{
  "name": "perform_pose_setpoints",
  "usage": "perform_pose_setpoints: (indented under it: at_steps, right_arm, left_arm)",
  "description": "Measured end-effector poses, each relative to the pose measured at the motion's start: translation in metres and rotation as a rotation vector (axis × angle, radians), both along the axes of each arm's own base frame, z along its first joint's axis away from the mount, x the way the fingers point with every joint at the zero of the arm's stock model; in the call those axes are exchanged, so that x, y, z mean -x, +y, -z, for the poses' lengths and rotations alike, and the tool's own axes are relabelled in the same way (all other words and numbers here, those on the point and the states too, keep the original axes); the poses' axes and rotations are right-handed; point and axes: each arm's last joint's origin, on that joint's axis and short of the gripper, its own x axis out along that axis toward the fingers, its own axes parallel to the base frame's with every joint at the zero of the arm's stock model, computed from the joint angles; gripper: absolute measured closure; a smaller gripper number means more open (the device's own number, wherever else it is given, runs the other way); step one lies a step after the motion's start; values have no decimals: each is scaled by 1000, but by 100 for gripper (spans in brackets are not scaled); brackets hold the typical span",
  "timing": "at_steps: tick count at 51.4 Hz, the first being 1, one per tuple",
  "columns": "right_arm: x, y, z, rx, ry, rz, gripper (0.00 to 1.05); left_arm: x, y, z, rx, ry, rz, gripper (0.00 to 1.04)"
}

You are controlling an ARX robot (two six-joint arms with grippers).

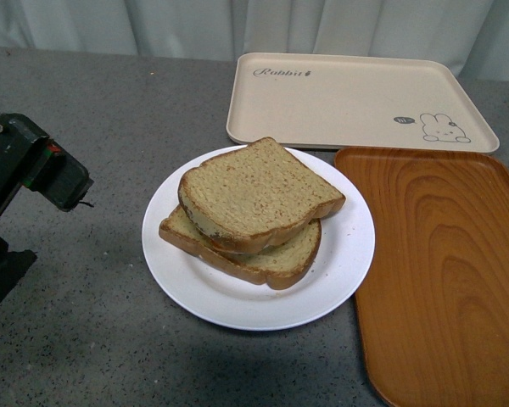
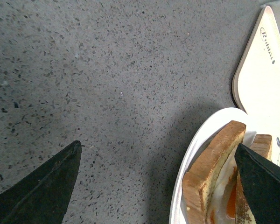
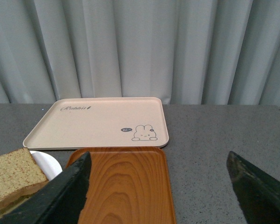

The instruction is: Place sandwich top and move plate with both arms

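The sandwich top [image 1: 259, 195], a plain tan slice with a darker crust, lies on a second slice [image 1: 276, 259], shifted a little toward the far right. Both rest on the round white plate [image 1: 195, 288]. My left arm [image 1: 34, 165] hovers left of the plate, apart from it. In the left wrist view my left gripper [image 2: 154, 186] is open. One finger [image 2: 42, 186] is over bare table and the other finger [image 2: 263, 182] is over the bread by the plate rim [image 2: 196, 149]; fried egg [image 2: 228, 203] shows between the slices. My right gripper [image 3: 158, 191] is open in front of the wooden tray [image 3: 121, 186], holding nothing.
The orange-brown wooden tray [image 1: 441, 271] lies right of the plate, nearly touching its rim. A beige rabbit-print tray [image 1: 356, 97] sits behind the plate. Grey speckled tabletop [image 1: 93, 339] stretches left and in front. A pale curtain [image 3: 140, 46] closes the back.
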Motion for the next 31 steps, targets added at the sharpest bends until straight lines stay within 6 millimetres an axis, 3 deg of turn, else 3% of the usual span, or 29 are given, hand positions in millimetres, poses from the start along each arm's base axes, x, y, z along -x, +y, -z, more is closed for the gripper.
perform_pose_setpoints:
  at_steps: [4, 31]
  right_arm:
    - [0, 0, 0, -1, 0, 0, 7]
    - [0, 0, 0, 0, 0, 0, 9]
  left_arm:
    - [-4, -3, 6, 12, 19, -6, 6]
    - [5, -42, 18, 148, 71, 45, 6]
